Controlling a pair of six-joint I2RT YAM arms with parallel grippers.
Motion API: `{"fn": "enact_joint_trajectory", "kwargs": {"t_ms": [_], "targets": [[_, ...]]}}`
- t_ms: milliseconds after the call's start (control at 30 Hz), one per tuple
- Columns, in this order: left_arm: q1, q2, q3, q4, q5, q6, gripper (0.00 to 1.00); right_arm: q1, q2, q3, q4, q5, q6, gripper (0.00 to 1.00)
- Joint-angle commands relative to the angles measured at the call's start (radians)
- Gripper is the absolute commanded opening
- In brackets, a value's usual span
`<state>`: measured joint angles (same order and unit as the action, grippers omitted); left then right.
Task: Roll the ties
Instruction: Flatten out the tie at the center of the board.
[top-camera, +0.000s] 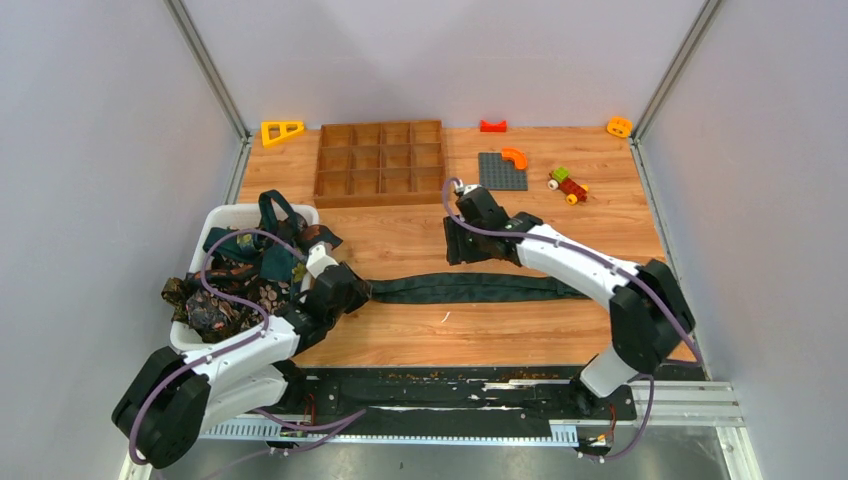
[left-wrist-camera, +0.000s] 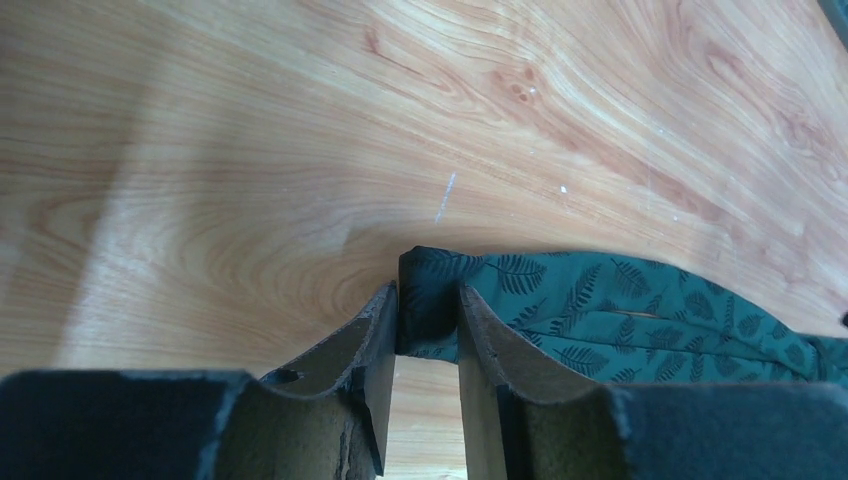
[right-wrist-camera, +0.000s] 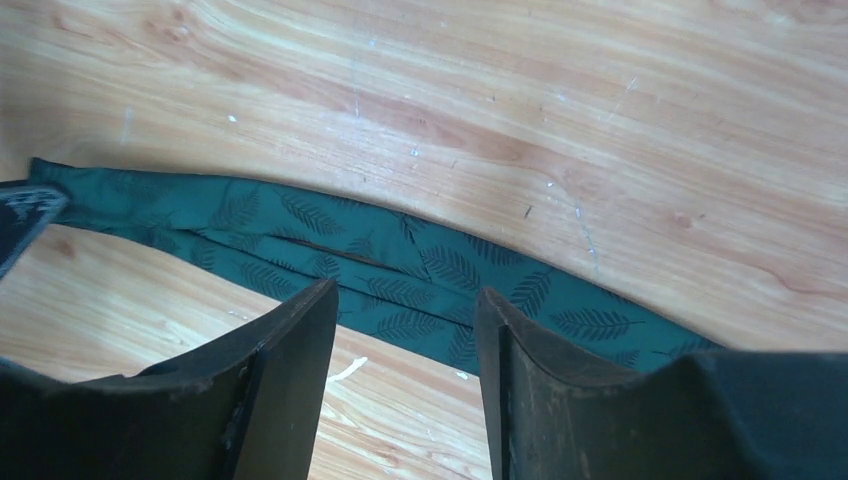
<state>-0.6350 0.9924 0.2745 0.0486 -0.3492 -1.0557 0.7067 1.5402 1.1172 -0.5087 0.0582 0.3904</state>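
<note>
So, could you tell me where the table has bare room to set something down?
Bare wood lies between the flat tie and the near edge, and between that tie and the tray. The basket on the left is heaped with ties, and toys crowd the far right.

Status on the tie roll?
Left gripper around end of green tie, grip unclear. Right gripper open above it. Tie stretched out, unrolled. Nothing across it.

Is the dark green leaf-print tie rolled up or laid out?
Laid out: the dark green leaf-print fabric tie stretches flat across the wooden table; no roll.
</note>
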Motion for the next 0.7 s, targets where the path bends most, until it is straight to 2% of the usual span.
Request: {"fn": "enact_joint_trajectory", "kwargs": {"t_ms": [0, 233, 667], "targets": [[0.001, -0.018, 0.001, -0.044, -0.070, -0.007, 0.36, 0.032, 0.117, 0.080, -0.131, 0.017, 0.074, 0.53], [0.001, -0.019, -0.012, -0.042, -0.080, 0.000, 0.35, 0.094, 0.273, 0.197, -0.190, 0.074, 0.122, 0.45], [0.002, -0.023, -0.024, -0.029, -0.076, 0.011, 0.34, 0.126, 0.435, 0.307, -0.234, 0.166, 0.156, 0.43]]}}
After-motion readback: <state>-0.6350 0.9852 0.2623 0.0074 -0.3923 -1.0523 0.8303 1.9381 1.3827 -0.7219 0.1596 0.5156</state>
